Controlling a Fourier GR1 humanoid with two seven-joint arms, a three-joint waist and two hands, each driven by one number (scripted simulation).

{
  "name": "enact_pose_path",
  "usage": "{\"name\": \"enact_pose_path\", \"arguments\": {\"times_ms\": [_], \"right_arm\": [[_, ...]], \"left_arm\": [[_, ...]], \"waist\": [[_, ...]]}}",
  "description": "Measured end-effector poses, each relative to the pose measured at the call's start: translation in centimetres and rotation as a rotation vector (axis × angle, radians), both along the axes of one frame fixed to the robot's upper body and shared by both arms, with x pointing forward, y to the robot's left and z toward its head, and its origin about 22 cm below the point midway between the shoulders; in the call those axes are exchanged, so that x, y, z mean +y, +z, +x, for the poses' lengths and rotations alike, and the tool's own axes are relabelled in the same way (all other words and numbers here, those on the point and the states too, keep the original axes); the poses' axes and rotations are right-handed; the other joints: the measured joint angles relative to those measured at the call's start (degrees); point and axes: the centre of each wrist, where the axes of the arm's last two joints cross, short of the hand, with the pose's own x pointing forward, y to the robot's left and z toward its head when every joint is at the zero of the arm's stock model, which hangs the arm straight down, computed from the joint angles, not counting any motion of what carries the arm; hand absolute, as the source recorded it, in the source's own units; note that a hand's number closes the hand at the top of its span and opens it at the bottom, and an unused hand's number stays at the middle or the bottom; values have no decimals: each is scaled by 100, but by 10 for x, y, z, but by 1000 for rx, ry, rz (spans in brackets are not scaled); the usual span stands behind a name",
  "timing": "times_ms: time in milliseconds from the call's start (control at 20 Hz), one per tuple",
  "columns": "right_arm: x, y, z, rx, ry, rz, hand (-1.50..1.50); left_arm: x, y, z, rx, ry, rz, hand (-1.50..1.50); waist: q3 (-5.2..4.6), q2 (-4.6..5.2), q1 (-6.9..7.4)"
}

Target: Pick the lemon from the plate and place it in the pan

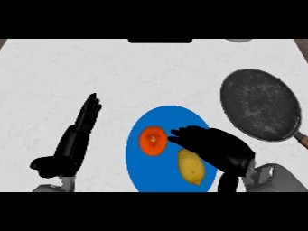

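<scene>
Head view lemon (pixel 191 167): we see it on the blue plate (pixel 139 173), near the counter's front edge, beside an orange fruit (pixel 153 140).
Right hand (pixel 213 145): above the plate, fingers extended, holding nothing.
Left hand (pixel 76 135): resting, fingers straight.
Pan (pixel 259 103): towards the counter's right edge.
Handling: we judge the lemon light, stiff, prone to roll; grasp across its middle.

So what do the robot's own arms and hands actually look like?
Each arm ends in a black hand with slim, jointed-looking fingers and a thumb, much like a glove. The left hand and right hand are plain black, with no markings I can see. Behind them sit boxy grey forearms, showing only at the lower edge. No cables or sleeves show.
</scene>
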Motion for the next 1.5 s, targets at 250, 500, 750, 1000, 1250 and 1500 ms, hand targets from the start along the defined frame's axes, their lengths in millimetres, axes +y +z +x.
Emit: {"name": "enact_pose_path", "arguments": {"times_ms": [250, 500, 750, 1000, 1250, 1500], "right_arm": [[-1, -7, 2, 6, -23, -3, -150], [-2, -12, -1, 19, -47, 25, -150], [4, -22, 9, 20, -53, 29, -150], [13, -43, 18, 35, -68, -10, -150], [20, -51, 20, -11, 6, -72, 150], [19, -56, 23, -71, 56, -77, 150]], "left_arm": [[-3, 9, 6, -2, 2, -3, 0], [-2, 0, 6, -1, 4, -1, 0], [-2, 3, 9, -4, -6, 0, 0], [0, 5, 12, -4, -1, -1, 0], [-7, 1, 9, 1, -6, -7, 0], [0, 2, 4, -3, -1, -2, 0]], "waist": [[1, 1, -8], [1, 1, -13], [1, 1, -7], [0, -2, -3], [-20, -47, -1], [-26, -83, 2]]}}
